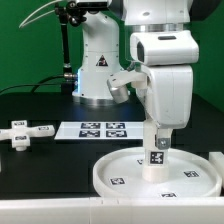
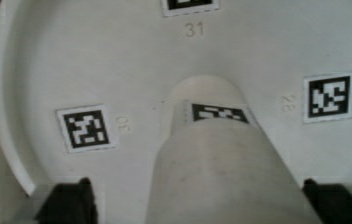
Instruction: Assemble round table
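Observation:
The large rimmed round disc (image 1: 120,172) lies flat on the black table at the front, tags facing up. The short cylindrical leg (image 1: 156,160) stands upright on the disc's middle. My gripper (image 1: 158,143) comes straight down over the leg's top. In the wrist view the leg (image 2: 217,150) runs between the two dark fingertips (image 2: 73,200), with the disc (image 2: 31,80) beneath. My gripper (image 2: 199,202) straddles the leg, open; a gap shows on one side, and the other finger is close to the leg. The cross-shaped foot (image 1: 25,131) lies apart at the exterior view's left.
The marker board (image 1: 100,130) lies on the table behind the disc. The arm's white base (image 1: 98,70) stands at the back. A white object (image 1: 216,165) shows at the exterior view's right edge, next to the disc.

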`<state>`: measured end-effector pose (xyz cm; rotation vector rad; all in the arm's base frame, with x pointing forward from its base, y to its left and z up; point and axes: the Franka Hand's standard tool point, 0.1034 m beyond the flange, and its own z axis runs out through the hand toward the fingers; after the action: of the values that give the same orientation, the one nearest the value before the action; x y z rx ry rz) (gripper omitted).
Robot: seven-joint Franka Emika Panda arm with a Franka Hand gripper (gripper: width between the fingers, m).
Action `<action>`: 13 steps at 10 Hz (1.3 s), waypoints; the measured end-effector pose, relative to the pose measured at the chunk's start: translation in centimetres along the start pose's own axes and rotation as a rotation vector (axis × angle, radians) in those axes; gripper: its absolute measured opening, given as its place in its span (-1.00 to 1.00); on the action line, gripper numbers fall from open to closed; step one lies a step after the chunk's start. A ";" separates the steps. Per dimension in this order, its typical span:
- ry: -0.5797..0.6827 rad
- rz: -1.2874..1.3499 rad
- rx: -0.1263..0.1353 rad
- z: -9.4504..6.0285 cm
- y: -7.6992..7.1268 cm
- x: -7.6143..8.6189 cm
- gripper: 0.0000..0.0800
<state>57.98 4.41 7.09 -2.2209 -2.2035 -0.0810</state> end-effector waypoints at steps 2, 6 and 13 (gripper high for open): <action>-0.001 0.010 0.013 0.2 -0.3 -0.1 0.03; -0.001 0.180 0.021 0.1 -0.3 -0.1 0.03; 0.008 0.646 0.032 0.1 -0.3 -1.3 0.03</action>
<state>57.69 3.11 6.89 -2.7668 -1.3661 -0.0447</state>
